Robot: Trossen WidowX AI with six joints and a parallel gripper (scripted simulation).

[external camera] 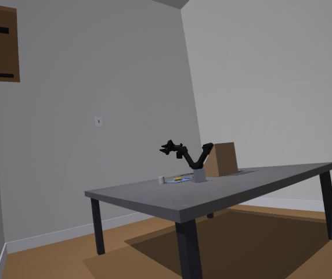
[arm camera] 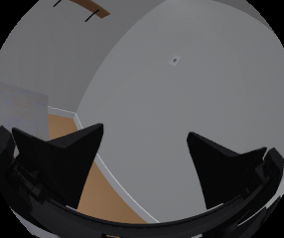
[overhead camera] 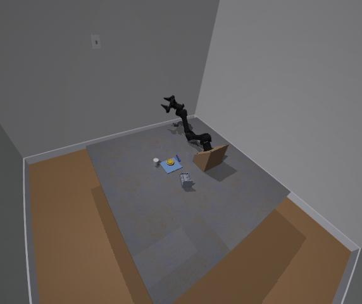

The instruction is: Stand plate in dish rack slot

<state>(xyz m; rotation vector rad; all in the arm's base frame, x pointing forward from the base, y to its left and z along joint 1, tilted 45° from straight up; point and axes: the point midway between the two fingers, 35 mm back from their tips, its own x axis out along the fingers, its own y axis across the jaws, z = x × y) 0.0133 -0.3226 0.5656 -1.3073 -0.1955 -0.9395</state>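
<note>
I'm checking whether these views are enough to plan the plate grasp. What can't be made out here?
- Dish rack: too small in the top view to count slots or rails.
- Plate: too small in the top view to show its rim; only a yellow sliver in the exterior view.
- Wrist view: open gripper faces the wall; no table objects visible.

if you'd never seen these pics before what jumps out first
The black arm stands out first, raised high near the table's far corner with its gripper open, holding nothing and aimed at the wall. Next is the small splash of colour mid-table: a yellow plate lying flat on a blue mat, a white cup beside it and the grey dish rack just in front. A brown wedge-shaped box sits by the arm's base.
</note>
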